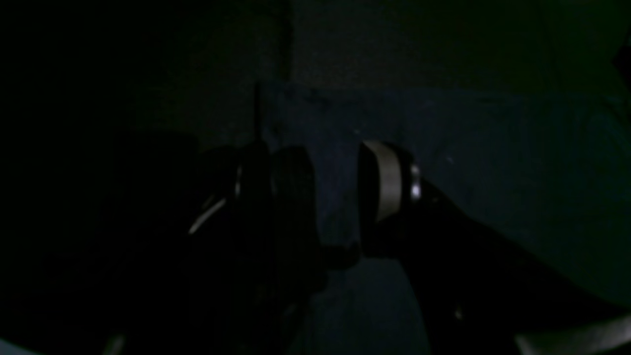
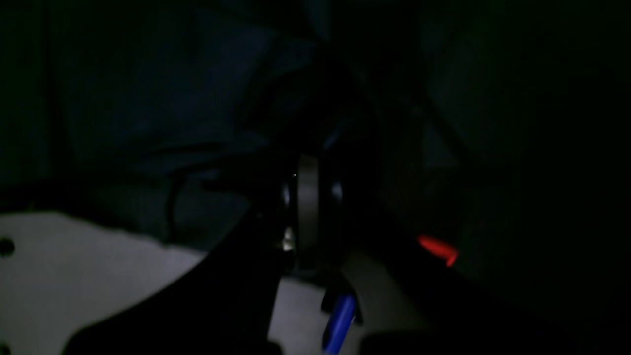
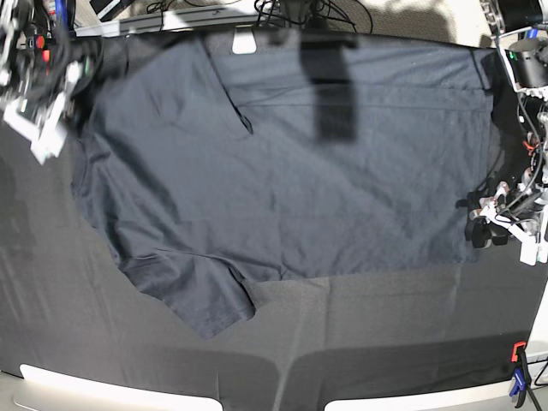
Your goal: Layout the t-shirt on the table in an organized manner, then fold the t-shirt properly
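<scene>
The dark t-shirt (image 3: 282,171) lies spread wide over the black table (image 3: 385,342), one sleeve (image 3: 205,300) pointing toward the near edge and a white tag (image 3: 244,43) at the far edge. My left gripper (image 3: 476,224) sits low at the shirt's right edge. In the left wrist view its fingers (image 1: 389,182) stand apart over the fabric, open (image 1: 335,197). My right gripper (image 3: 79,62) is at the shirt's far-left corner. Its pads are together (image 2: 308,207), shut. The dark frames do not show whether any cloth is pinched.
A red and blue clamp (image 3: 517,377) grips the table's near-right corner. Another red clamp (image 2: 436,248) and a blue clamp (image 2: 340,320) show by the right gripper, over a pale edge (image 2: 74,271). Cables (image 3: 308,10) lie beyond the far edge.
</scene>
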You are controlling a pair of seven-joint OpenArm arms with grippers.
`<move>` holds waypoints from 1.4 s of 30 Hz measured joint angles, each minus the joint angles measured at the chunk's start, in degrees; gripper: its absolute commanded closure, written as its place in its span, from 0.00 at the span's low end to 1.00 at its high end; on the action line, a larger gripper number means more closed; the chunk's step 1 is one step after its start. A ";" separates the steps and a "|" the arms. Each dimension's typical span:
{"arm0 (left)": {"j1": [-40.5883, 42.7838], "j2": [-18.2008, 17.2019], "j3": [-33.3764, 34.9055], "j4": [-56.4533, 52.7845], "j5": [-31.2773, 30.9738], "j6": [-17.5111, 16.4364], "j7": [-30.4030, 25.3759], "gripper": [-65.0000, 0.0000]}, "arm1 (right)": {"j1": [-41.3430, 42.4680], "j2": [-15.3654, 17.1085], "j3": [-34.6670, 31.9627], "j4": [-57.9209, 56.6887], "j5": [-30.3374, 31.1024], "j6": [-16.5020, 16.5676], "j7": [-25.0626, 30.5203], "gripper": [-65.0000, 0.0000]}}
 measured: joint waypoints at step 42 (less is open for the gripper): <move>-11.50 1.25 -0.09 -20.39 10.88 3.02 -7.54 0.59 | 11.54 -1.90 2.86 4.81 6.08 -2.49 9.64 0.69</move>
